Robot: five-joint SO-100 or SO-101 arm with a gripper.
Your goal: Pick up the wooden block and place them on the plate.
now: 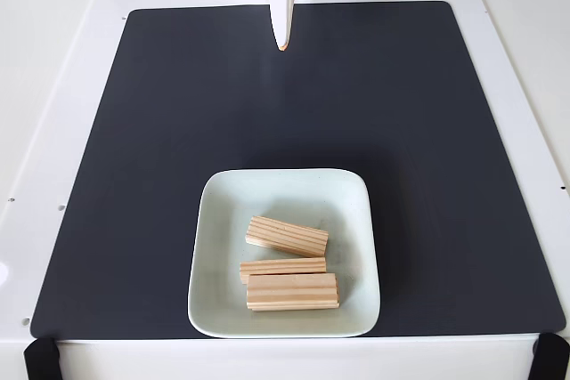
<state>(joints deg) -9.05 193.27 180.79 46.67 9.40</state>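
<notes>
Nearest the camera, the plate [214, 220] sits on the near middle of the dark mat [427, 131], carrying three wooden blocks [287, 236] that lie side by side just right of its centre, the far one slightly tilted; nothing shows readable writing. At the far edge, the white gripper [282, 45] hangs tip-down over the mat, holding nothing, though whether its jaws are parted I cannot tell from this angle.

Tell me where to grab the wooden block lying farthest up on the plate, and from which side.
Take that upper block across its short width near mid-length, coming from straight above. It lies flat and slightly tilted on the plate, with bare plate along its upper side and a small gap to the middle block, so the tool should turn to match the tilt.
</notes>
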